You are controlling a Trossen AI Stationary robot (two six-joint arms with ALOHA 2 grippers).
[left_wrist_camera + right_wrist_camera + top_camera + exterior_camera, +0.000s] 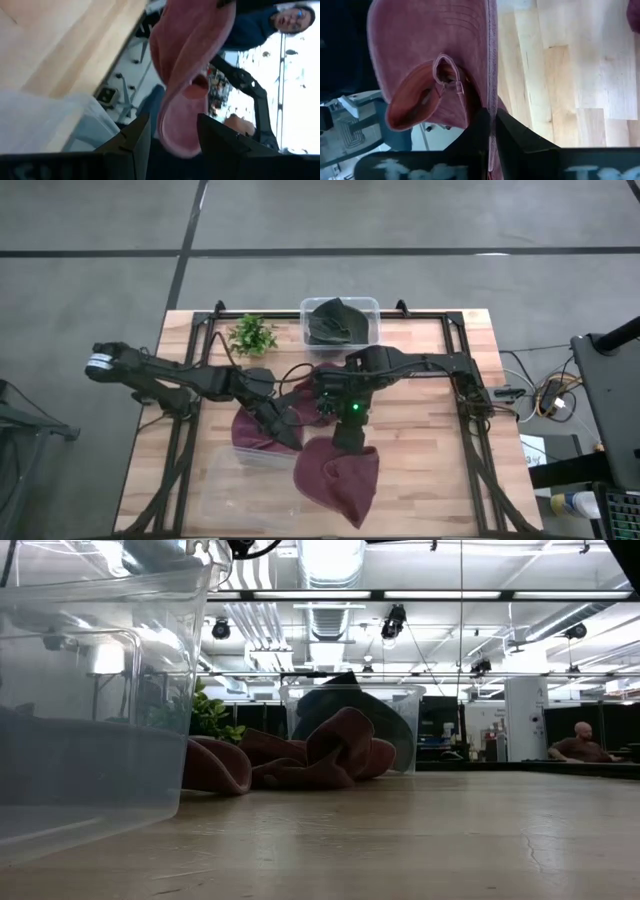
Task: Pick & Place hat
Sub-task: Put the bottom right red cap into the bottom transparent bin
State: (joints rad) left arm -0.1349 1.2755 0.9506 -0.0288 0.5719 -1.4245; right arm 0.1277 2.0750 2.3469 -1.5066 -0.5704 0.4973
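My right gripper (350,446) (490,131) is shut on a maroon hat (337,480) (435,60) over the table's near middle. That hat hangs beside a clear bin (238,478) (90,700) at the near left. My left gripper (290,438) (172,137) is open, its fingers on either side of the hanging hat (190,75). More maroon hats (262,425) (300,760) lie piled on the table's middle. A dark green hat (336,322) (350,705) sits in a second clear bin (340,304) at the far edge. My right gripper pinches the maroon hat's brim edge (492,107) between its two fingers, coming from above. The hat is lifted clear and hangs below the fingers, its open inside and strap (447,80) showing in the right wrist view. My left gripper: I cannot tell whether its fingers touch the hat.
A small green plant (251,334) stands at the far left of the table. Bare wood (430,470) shows at the near right. A person (287,20) is behind the table, and another (580,745) sits farther back in the room.
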